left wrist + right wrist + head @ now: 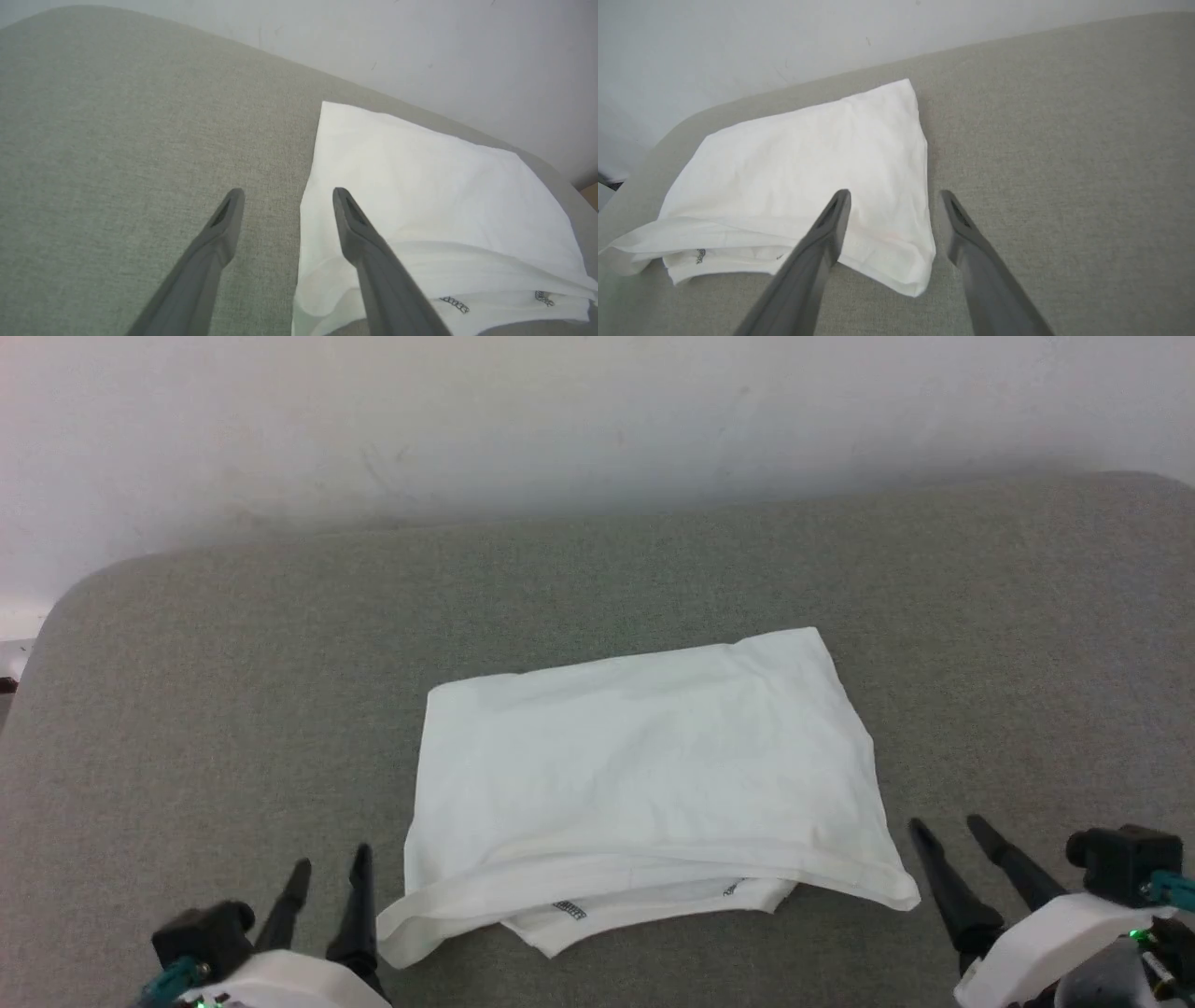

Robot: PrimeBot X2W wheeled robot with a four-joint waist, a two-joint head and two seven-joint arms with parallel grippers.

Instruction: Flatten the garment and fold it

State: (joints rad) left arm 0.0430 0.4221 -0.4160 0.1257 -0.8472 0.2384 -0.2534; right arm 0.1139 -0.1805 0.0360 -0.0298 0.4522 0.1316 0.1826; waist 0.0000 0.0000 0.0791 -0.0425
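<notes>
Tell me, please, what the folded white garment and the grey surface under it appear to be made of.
The garment: thin, soft fabric, matte white, possibly a cotton or stretch knit. It lies limp with fine creases and stitched hems.
The surface: coarse woven, upholstery-like cloth, matte grey-green. The weave shows, and its rounded corners look padded.
</notes>
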